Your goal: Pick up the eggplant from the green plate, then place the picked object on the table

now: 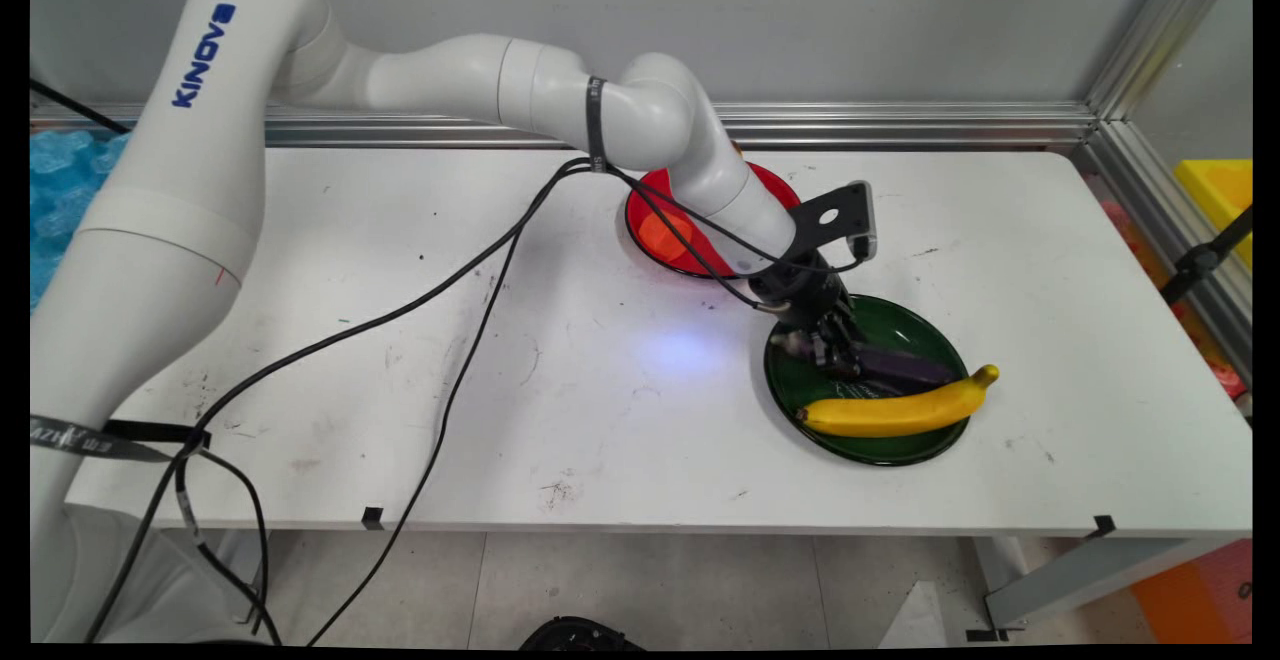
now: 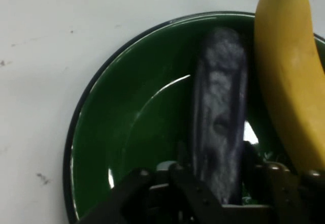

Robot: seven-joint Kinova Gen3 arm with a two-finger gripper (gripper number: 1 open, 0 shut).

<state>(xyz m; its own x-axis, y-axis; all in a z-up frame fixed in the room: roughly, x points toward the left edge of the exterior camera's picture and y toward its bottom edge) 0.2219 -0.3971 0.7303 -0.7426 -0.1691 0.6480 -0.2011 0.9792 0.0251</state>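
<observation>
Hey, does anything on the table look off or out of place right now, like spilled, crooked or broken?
Only a small thing: the banana lies on the green plate with its stem end poking past the rim. A dark purple eggplant lies beside it, the gripper at one end. Nothing looks spilled or broken.

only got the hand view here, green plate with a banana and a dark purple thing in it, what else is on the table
Observer: A red plate sits beyond the green plate, toward the wall, partly hidden behind the arm.
Operator: where on the table is the green one
Observer: On the table's right half, nearer the front edge than the red plate.
Operator: is the banana fully inside it
Observer: No. The banana lies along the green plate's near side, and its stem end pokes out past the rim on the right.
</observation>
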